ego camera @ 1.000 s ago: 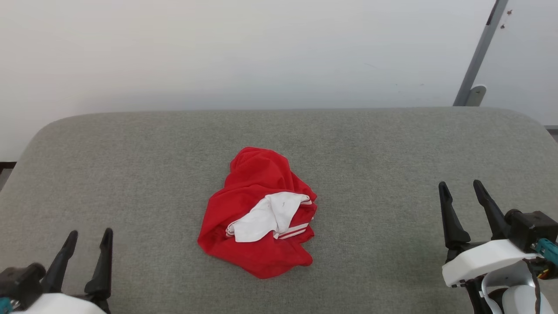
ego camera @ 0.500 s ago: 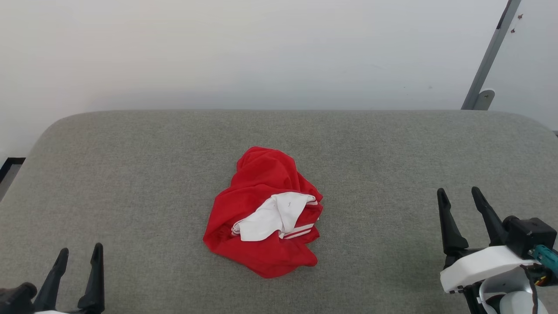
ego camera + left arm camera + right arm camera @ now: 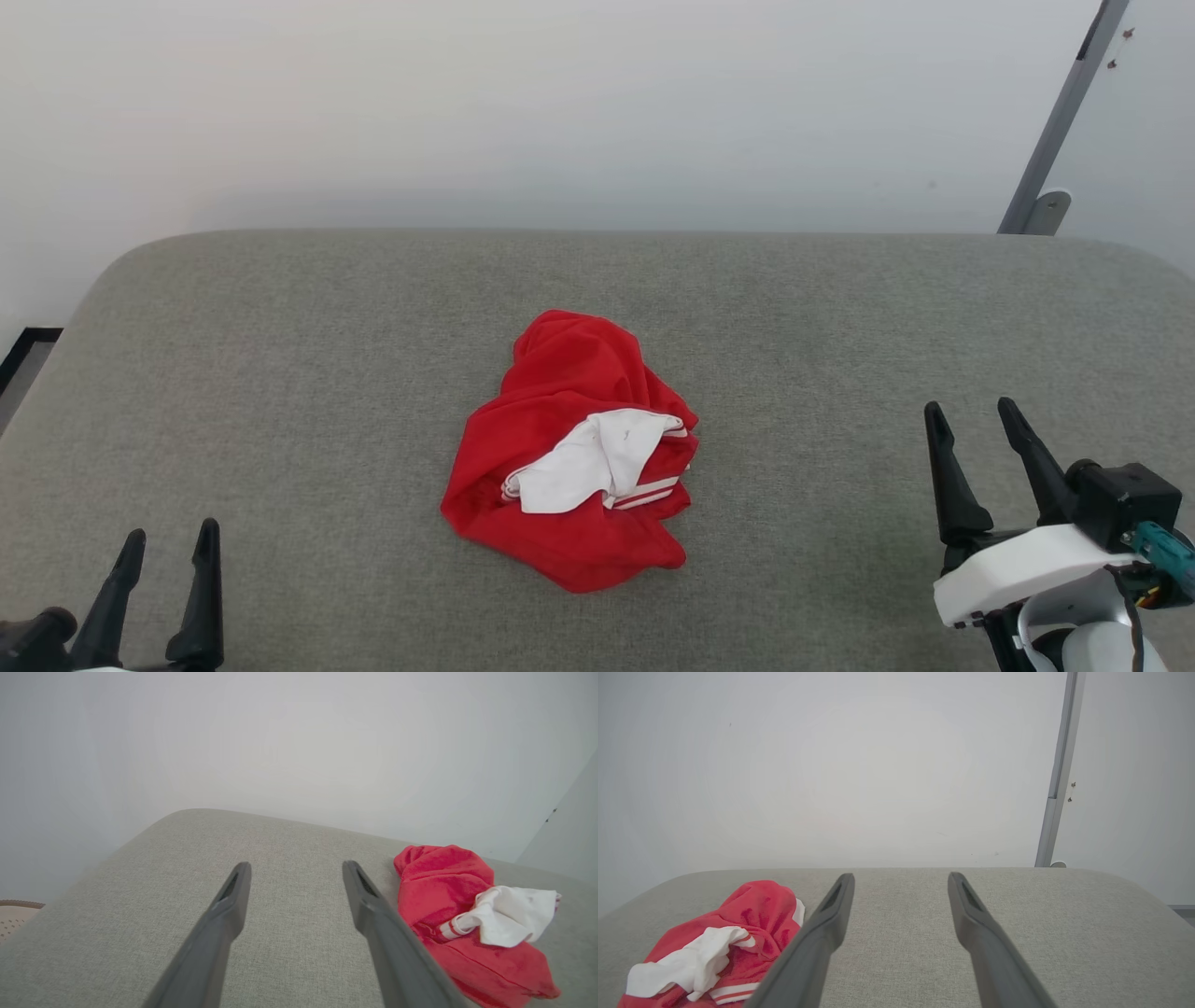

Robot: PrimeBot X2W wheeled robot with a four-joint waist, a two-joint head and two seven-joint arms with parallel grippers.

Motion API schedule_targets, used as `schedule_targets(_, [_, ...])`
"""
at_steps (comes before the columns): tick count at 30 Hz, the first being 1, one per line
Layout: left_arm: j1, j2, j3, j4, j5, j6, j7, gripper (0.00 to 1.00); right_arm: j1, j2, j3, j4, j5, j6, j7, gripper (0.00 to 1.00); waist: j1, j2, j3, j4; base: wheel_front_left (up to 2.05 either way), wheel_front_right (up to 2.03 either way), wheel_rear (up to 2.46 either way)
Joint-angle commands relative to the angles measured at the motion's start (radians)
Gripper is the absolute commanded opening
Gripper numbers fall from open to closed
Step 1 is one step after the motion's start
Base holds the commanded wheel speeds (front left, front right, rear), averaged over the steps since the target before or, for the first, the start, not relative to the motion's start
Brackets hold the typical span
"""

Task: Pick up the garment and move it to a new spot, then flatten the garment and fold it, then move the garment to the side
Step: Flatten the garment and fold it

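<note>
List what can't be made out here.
- Shirt: head view, bunched; its own folds hide collar and shape.
- Shirt's near edge: left wrist view, behind a finger of the left claw.
- Basket: left wrist view, cut off by the left edge; contents unseen.

Soft, even, bright light fills all three views, and shadows are faint with blurred edges. In the head view the white wall (image 3: 560, 93) dims to a grey band just above the far edge of the grey fabric worktop (image 3: 280, 373), whose weave is sharp. The garment (image 3: 569, 457) throws a thin soft shadow along its near edge. In the wrist views the left hand (image 3: 295, 865) and right hand (image 3: 901, 876) blur toward the bottom edge. There the worktop's outline bows from the wide lens, and the wall darkens toward the corners.
</note>
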Motion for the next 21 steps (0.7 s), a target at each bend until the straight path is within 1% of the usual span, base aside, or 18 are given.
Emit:
schedule_targets(1, [0.004, -0.002, 0.002, -0.002, 0.013, -0.005, -0.005, 1.0, 0.004, 0.0, 0.006, -0.004, 0.003, 0.0, 0.003, 1.0, 0.0, 0.0, 0.002, 0.004, 0.0, 0.0, 0.0])
schedule_targets(5, [-0.023, 0.009, -0.026, -0.017, 0.014, -0.013, 0.037, 1.0, 0.002, -0.004, 0.007, -0.003, 0.003, 0.0, 0.003, 1.0, 0.0, 0.0, 0.008, 0.011, 0.0, 0.0, 0.0])
schedule_targets(7, [-0.042, 0.012, -0.045, -0.028, -0.003, -0.025, 0.078, 1.0, -0.003, -0.005, 0.007, -0.003, 0.001, 0.0, 0.004, 1.0, 0.0, 0.0, 0.013, 0.012, 0.0, 0.0, 0.0])
schedule_targets(9, [-0.066, 0.029, -0.065, -0.045, 0.004, -0.037, 0.122, 1.0, -0.011, -0.006, 0.009, -0.003, -0.002, 0.0, 0.006, 1.0, 0.0, 0.0, 0.02, 0.008, 0.0, 0.0, 0.0])
schedule_targets(10, [-0.066, 0.029, -0.065, -0.045, 0.004, -0.037, 0.122, 1.0, -0.011, -0.006, 0.009, -0.003, -0.002, 0.0, 0.006, 1.0, 0.0, 0.0, 0.02, 0.008, 0.0, 0.0, 0.0])
schedule_targets(11, [-0.081, 0.032, -0.077, -0.058, -0.005, -0.045, 0.144, 1.0, -0.015, -0.007, 0.011, -0.004, -0.004, 0.0, 0.006, 1.0, 0.0, 0.0, 0.024, 0.005, 0.0, 0.0, 0.0])
schedule_targets(15, [-0.146, 0.061, -0.127, -0.111, -0.016, -0.072, 0.258, 1.0, -0.032, -0.012, 0.013, -0.003, -0.006, 0.0, 0.003, 1.0, 0.0, 0.0, 0.044, -0.017, 0.0, 0.0, 0.0])
schedule_targets(21, [-0.261, 0.097, -0.209, -0.178, -0.06, -0.092, 0.476, 1.0, -0.064, -0.009, 0.013, 0.0, -0.009, 0.0, -0.009, 1.0, 0.0, 0.0, 0.091, -0.067, 0.0, 0.0, 0.0])
